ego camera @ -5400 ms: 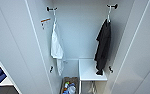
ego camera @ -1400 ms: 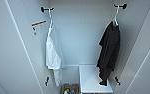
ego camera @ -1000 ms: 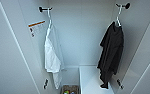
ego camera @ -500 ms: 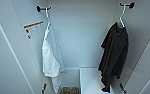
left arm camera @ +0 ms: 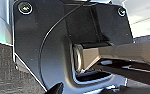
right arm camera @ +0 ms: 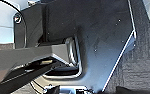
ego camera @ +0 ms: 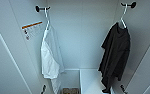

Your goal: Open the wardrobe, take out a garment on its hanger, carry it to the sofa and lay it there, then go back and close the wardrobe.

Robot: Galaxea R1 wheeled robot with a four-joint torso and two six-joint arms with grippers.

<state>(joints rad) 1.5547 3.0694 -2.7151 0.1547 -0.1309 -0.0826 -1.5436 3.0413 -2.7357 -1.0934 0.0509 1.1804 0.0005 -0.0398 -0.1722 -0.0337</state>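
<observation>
The wardrobe (ego camera: pixel 86 37) stands open in the head view, its white inside facing me, with one door (ego camera: pixel 6 62) swung out on the left and the other door (ego camera: pixel 148 72) on the right. The black garment (ego camera: pixel 116 55) hangs at the right on a thin white hanger (ego camera: pixel 123 17), hooked over a black rail bracket (ego camera: pixel 129 4). In the left wrist view and the right wrist view I see my own dark plate and jointed bar over dark carpet.
A white garment (ego camera: pixel 49 53) hangs on its own white hanger (ego camera: pixel 47 18) from the left bracket (ego camera: pixel 39 8). A sticker (ego camera: pixel 32 28) marks the left inner wall. Low inside stands a white box-like shelf (ego camera: pixel 93 82), with a small brownish object (ego camera: pixel 70 91) beside it.
The whole head picture has grown closer and shifted: the camera has moved toward the open wardrobe, so both garments show larger. Neither garment has moved on its bracket.
</observation>
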